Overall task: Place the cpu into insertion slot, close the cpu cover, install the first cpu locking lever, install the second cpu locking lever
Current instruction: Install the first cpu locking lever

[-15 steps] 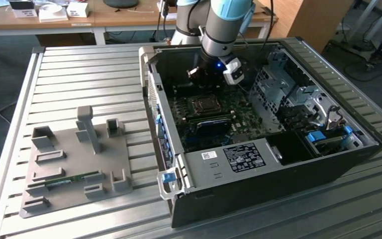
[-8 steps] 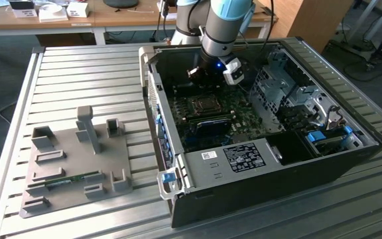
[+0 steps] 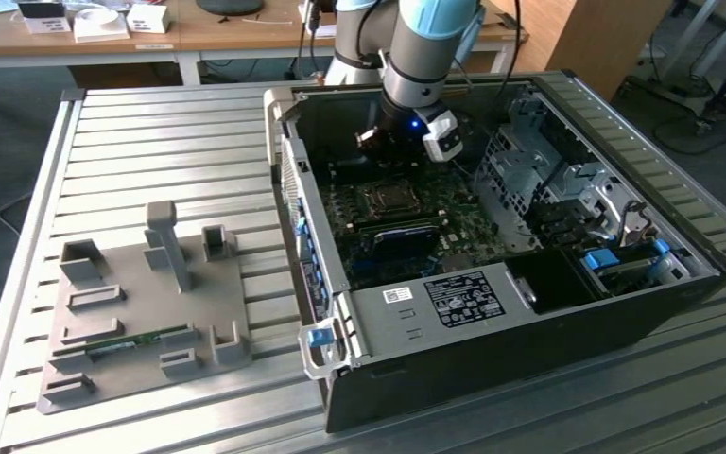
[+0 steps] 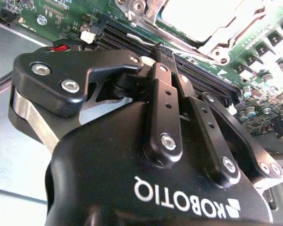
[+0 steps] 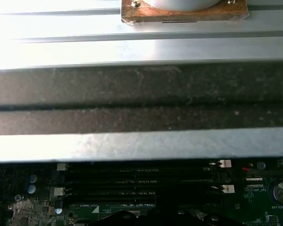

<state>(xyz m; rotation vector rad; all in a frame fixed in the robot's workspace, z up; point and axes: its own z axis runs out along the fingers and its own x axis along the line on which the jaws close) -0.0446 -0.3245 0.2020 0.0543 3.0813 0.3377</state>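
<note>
The computer case lay open on the table. Inside the case, near its middle, sat the insertion slot. The hand hung over the far part of the case, behind the insertion slot. A holder plate lay beside the case, on the exterior view's left. A desk stood behind the case.

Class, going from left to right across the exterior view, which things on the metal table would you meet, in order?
Grey holder plate → blue latch → processor socket → white label → blue clip.
</note>
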